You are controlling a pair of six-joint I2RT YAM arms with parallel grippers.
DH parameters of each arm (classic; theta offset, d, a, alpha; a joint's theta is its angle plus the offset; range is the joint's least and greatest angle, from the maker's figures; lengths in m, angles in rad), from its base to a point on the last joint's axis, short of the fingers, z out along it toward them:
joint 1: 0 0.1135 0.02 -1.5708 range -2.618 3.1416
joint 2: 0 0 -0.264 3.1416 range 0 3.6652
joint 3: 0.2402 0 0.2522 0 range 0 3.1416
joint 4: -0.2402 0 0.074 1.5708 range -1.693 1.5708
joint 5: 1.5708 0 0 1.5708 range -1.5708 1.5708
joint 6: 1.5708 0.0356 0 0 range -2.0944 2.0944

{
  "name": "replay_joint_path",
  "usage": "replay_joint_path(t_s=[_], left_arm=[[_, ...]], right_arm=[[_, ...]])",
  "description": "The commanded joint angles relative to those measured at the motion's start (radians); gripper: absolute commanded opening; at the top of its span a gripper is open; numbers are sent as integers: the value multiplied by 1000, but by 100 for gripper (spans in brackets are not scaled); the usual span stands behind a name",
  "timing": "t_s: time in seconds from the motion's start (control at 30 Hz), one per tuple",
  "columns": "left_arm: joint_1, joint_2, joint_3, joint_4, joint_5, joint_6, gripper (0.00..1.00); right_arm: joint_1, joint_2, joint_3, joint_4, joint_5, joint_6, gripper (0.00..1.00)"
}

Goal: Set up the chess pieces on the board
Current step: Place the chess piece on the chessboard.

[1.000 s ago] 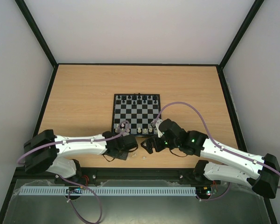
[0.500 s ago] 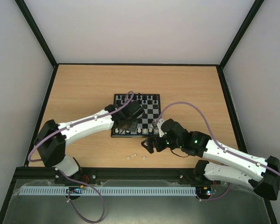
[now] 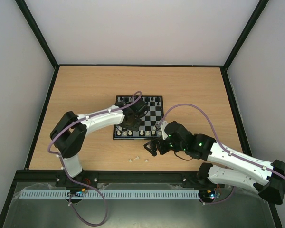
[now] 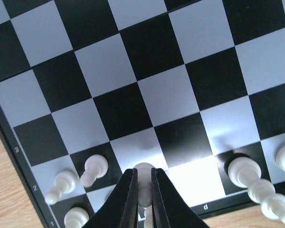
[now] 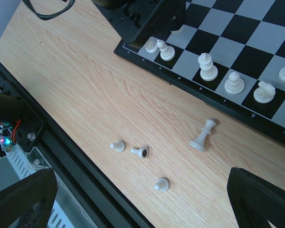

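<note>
The small square chessboard [image 3: 153, 111], with black and pale grey checkered squares and a thin black border, lies in the middle of the light wooden bench [image 3: 85, 95]. A row of small black plastic pieces [image 3: 141, 99] stands along its far edge. The left arm reaches over the near left part of the chessboard. The left pincer [image 4: 143, 176] is closed to a narrow slit around a tiny white plastic pawn [image 4: 143, 166], with a dark finger pressed against each side of it, close to the near border. Whether the pawn's base touches the square below cannot be told. Just to its left stands a second white pawn [image 4: 94, 167] beside other small white pieces, and to its right a rounder white piece [image 4: 242, 170] stands on a black square. The right pincer [image 3: 151, 146] hangs over the bare bench just off the near edge of the chessboard, its fingers spread wide and holding nothing. Under it, a taller white piece [image 5: 203, 135] lies on its side on the wood, just beside the border. Three loose white pawns lie nearer the bench's front edge: one [image 5: 117, 146], another tipped over with its dark base showing [image 5: 140, 152], and a third [image 5: 161, 184] a little apart. More white pieces, among them a crowned white piece [image 5: 208, 66], stand upright along the nearest row.
</note>
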Motion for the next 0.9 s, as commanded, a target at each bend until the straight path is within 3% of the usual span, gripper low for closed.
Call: replay_joint_path(t_s=[0.0,0.87], left_arm=[[23,35,1,42,24,34,2],[41,48,-38,54,32,35,8]], right_arm=[[-3,-11,-12,-9,-8,-1,99],[-3,2,-15,-3,-13,-3,99]])
